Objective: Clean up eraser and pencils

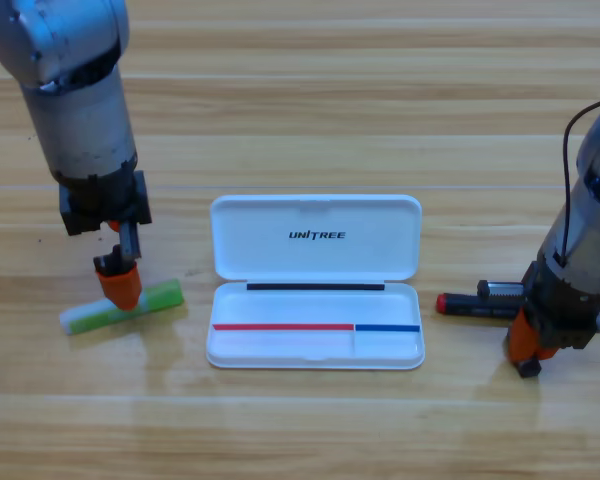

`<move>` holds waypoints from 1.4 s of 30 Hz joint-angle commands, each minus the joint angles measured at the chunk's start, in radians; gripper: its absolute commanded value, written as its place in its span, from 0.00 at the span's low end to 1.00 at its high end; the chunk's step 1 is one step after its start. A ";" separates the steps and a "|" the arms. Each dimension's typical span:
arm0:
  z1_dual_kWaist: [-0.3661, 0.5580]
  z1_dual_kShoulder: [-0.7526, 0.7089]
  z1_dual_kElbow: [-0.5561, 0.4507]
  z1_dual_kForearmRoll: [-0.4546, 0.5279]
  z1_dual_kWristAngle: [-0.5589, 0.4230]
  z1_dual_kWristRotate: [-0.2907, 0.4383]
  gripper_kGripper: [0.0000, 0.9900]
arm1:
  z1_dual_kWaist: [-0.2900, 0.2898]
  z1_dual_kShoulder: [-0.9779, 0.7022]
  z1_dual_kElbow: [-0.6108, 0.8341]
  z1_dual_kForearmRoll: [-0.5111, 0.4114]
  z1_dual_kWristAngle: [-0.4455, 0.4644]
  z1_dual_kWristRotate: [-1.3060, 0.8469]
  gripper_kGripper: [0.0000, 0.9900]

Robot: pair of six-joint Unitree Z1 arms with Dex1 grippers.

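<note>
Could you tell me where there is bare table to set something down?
Bare wood runs along the near edge below the open white case, and across the far side above it. It is crowded left of the case, where the left tool meets the green pencil, and right, around the red pencil and right tool.

Single fixed high view, looking down on wooden table (300,60); arms enter from upper left corner and right edge.

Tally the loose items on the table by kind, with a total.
Pencils: 2 (green pencil under the left pincer; red-and-black pencil beside the right pincer)
Pencil cases: 1 (white UNITREE case, open)
Erasers: 0 visible
Total: 3
</note>
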 commanded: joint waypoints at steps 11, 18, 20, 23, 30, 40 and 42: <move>0.086 0.065 0.137 -0.147 -0.010 0.047 1.00 | 0.134 -0.032 -0.417 0.394 0.037 -1.167 0.00; 0.127 0.100 0.191 -0.237 -0.041 0.094 1.00 | 0.150 0.163 -0.548 0.408 0.040 -1.307 0.00; 0.132 0.104 0.200 -0.251 -0.045 0.099 1.00 | 0.151 0.195 -0.558 0.406 0.040 -1.330 0.00; 0.135 0.104 0.215 -0.271 -0.045 0.107 0.97 | 0.151 0.236 -0.569 0.406 0.038 -1.345 0.00; 0.135 0.097 0.273 -0.328 -0.059 0.119 0.75 | 0.151 0.275 -0.575 0.406 0.050 -1.354 0.00; 0.132 0.063 0.281 -0.308 -0.068 0.124 0.00 | 0.153 0.296 -0.586 0.403 0.078 -1.354 0.00; 0.130 0.018 0.292 -0.305 -0.045 0.117 0.00 | 0.153 0.305 -0.591 0.400 0.084 -1.354 0.00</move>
